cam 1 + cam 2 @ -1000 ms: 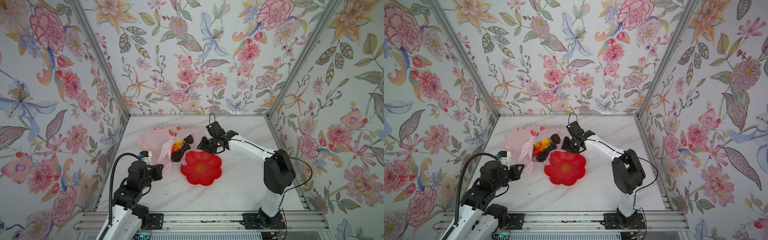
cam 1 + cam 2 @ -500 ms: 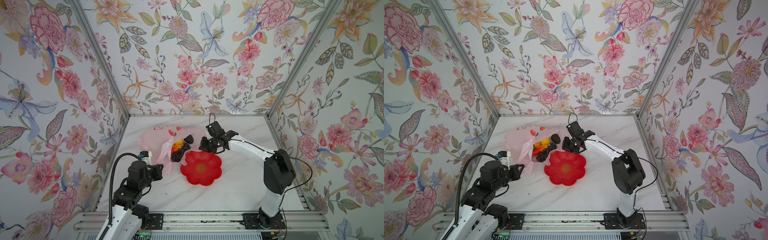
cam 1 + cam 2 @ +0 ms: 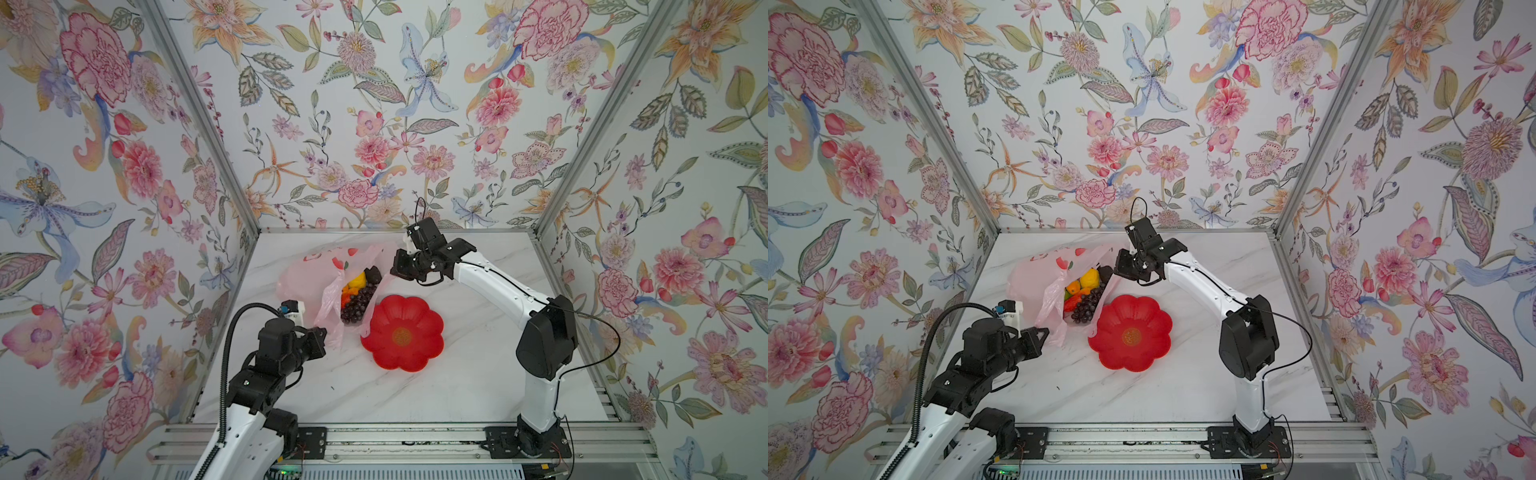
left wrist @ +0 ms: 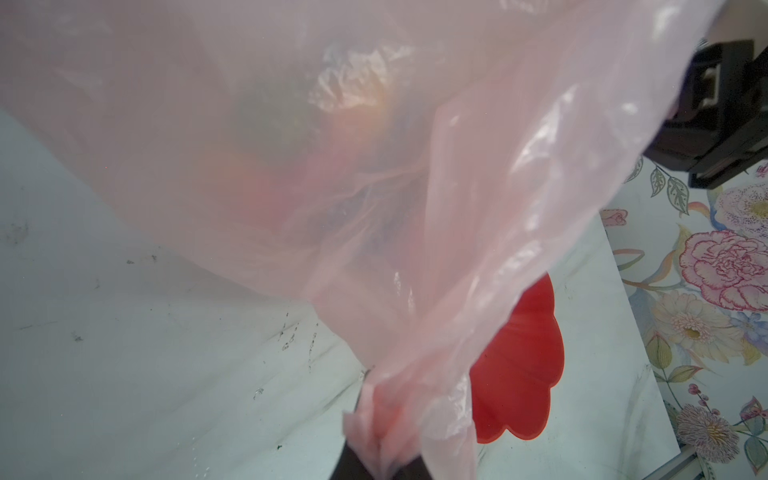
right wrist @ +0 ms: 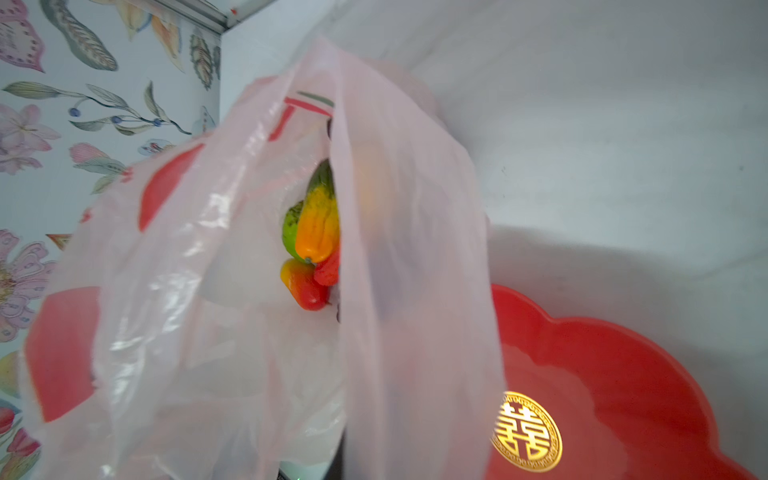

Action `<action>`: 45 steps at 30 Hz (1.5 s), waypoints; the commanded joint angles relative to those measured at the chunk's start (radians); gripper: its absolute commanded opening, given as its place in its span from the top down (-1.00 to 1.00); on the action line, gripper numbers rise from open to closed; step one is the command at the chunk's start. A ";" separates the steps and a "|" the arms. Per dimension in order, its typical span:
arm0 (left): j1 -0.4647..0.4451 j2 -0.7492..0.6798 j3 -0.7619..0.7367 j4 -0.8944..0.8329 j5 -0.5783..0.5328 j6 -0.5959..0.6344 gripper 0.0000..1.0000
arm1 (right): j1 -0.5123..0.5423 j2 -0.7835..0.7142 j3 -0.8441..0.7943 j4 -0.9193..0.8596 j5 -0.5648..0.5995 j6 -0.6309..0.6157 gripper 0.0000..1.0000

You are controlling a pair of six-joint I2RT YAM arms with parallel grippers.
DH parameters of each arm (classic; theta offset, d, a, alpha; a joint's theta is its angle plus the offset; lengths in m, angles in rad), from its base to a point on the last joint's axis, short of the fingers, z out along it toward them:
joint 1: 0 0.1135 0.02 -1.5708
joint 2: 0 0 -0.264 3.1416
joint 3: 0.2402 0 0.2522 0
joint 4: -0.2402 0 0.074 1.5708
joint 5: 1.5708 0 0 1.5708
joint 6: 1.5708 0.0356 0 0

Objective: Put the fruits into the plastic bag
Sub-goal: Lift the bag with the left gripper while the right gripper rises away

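Note:
The pale pink plastic bag (image 3: 307, 270) (image 3: 1034, 274) lies at the back left of the table with its mouth spread between my two grippers. Inside it are the fruits: a yellow one (image 3: 356, 280) (image 3: 1090, 277), a dark grape bunch (image 3: 357, 305) (image 3: 1088, 307), a blackish avocado (image 3: 372, 274) and mangoes (image 5: 318, 224). My left gripper (image 3: 322, 334) (image 4: 382, 457) is shut on the bag's near handle. My right gripper (image 3: 392, 270) (image 3: 1116, 270) is shut on the bag's far edge, and a strip of the bag (image 5: 415, 291) hides its jaws in the right wrist view.
A red flower-shaped plate (image 3: 402, 332) (image 3: 1129, 332) (image 5: 602, 395) with nothing on it sits just right of the bag, between the two arms. Flowered walls close in the white marble table (image 3: 478, 374) on the left, back and right.
My right gripper has closed its jaws at the bag's far edge. The left gripper keeps its hold on the near handle, and the bag's far edge has been pulled up while the plate stays put.

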 commanded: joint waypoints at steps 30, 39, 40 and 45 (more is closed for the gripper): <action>0.039 0.909 1.159 -0.132 -0.193 0.297 1.00 | -0.204 0.155 0.700 -0.146 -0.114 -0.075 1.00; 0.015 0.909 1.294 -0.030 -0.067 0.195 1.00 | -0.213 -0.011 0.611 0.028 -0.066 -0.066 1.00; 0.016 0.919 1.295 -0.036 -0.069 0.195 1.00 | -0.214 -0.018 0.569 0.047 -0.075 -0.054 1.00; 0.018 1.025 1.330 -0.049 -0.007 0.163 1.00 | -0.226 0.036 0.591 -0.003 -0.159 -0.025 1.00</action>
